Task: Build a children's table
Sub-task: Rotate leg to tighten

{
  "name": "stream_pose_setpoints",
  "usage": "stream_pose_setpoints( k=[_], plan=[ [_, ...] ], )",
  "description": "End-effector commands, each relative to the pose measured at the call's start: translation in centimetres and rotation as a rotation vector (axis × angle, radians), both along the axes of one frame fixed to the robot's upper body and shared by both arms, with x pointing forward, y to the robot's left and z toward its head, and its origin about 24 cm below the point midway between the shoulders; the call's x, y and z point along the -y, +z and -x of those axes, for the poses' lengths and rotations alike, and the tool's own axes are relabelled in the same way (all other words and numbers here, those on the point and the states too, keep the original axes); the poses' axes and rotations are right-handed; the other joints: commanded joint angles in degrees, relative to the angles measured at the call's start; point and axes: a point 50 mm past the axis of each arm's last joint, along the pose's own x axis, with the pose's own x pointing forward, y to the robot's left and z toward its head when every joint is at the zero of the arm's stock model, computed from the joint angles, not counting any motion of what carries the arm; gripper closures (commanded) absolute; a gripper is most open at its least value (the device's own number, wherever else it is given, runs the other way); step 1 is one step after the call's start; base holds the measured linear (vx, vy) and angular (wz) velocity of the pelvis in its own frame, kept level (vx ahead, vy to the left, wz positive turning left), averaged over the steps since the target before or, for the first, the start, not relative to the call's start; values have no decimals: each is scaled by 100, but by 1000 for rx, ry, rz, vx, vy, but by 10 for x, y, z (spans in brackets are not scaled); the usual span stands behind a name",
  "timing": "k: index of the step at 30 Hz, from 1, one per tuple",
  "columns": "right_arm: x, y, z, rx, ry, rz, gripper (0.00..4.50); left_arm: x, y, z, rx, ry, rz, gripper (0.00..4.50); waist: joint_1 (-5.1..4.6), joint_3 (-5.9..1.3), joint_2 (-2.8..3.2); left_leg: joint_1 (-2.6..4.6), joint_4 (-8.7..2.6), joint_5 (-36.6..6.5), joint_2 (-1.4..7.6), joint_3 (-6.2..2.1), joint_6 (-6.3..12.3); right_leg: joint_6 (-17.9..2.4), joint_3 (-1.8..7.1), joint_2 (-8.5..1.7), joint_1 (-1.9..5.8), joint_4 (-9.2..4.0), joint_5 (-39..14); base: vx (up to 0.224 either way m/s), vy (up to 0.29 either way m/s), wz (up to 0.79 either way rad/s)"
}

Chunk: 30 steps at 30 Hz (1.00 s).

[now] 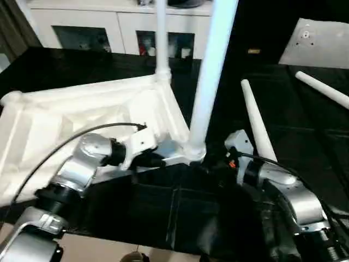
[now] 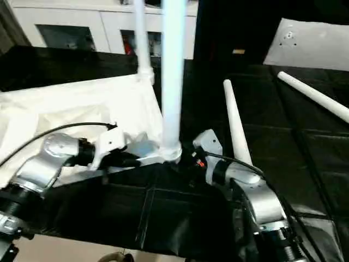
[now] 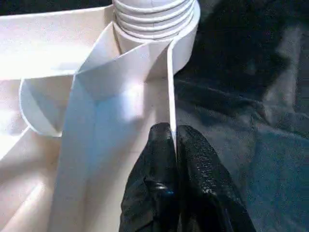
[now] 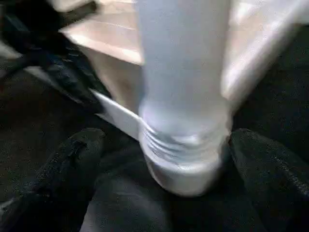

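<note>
Tabletop (image 1: 65, 114) upside down on black bench (image 1: 163, 213), ribs up, at 10 o'clock in head views. Two legs stand in its corner sockets: near leg (image 1: 210, 76), far leg (image 1: 161, 38). Left end effector (image 3: 173, 145) clamped on tabletop rim beside near socket. Right end effector (image 4: 164, 159) fingers apart, either side of near leg base. Two loose legs (image 1: 259, 128) lie on bench at 3 o'clock.

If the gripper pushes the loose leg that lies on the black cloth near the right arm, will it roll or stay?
The loose leg is a round, tapered tube, so it would probably roll, curving toward its narrow tip rather than going straight. It looks like smooth plastic, likely light and slippery. The cloth may slow it a little.
</note>
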Motion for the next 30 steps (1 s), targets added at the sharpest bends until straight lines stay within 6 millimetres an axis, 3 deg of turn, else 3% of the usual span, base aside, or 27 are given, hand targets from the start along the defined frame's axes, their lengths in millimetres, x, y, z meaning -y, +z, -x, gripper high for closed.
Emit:
stream_pose_setpoints(
  k=[1,5,7,13,15,16,20,22,24,30],
  plan=[
    [-1,6,5,-20,143,0,8,4,7,4,-25,-131,-6,450,38,-351,-5,67,-344,-912,217,-32,337,-1415,248,-418,331,-347,-599,0,0,0],
    [1,8,6,-33,207,30,8,1,7,7,-53,-175,-29,450,93,-371,-9,63,-323,-808,222,-26,365,-1480,241,-426,331,-317,-464,0,0,0],
    [1,7,6,-38,251,61,8,-1,6,10,-74,-213,-39,450,162,-430,44,80,-303,-778,223,-37,302,-1501,233,-435,351,-292,-458,0,0,0],
    [0,6,7,-59,305,51,8,-2,4,12,-80,-245,-54,450,233,-425,0,62,-289,-919,227,-30,209,-1499,240,-430,332,-283,-548,0,0,0],
    [0,6,8,-66,314,48,34,-3,4,12,-82,-250,-56,450,248,-418,3,65,-292,-1026,226,-33,168,-1445,245,-440,328,-298,-787,0,0,0],
    [1,6,8,-70,326,48,34,-3,4,12,-83,-260,-60,450,248,-416,-24,66,-295,-1046,225,-32,160,-1415,245,-438,329,-307,-871,0,0,0],
    [1,6,8,-80,346,47,67,-5,4,14,-88,-280,-70,450,280,-419,-10,75,-290,-1084,226,-35,115,-1305,253,-437,309,-320,-1110,0,0,0],
    [2,5,7,-79,346,47,91,-5,2,15,-91,-292,-76,450,284,-431,-46,64,-282,-1004,221,-34,133,-1300,250,-432,314,-308,-1014,0,0,0],
    [1,5,5,-75,339,43,103,-4,2,15,-92,-300,-80,450,296,-442,-15,61,-269,-934,220,-37,152,-1324,247,-436,311,-290,-910,0,0,0],
    [-2,3,3,-63,332,35,152,-3,0,16,-88,-316,-90,450,297,-461,-13,57,-251,-819,213,-33,185,-1397,234,-422,321,-256,-631,0,0,0]
  ],
)
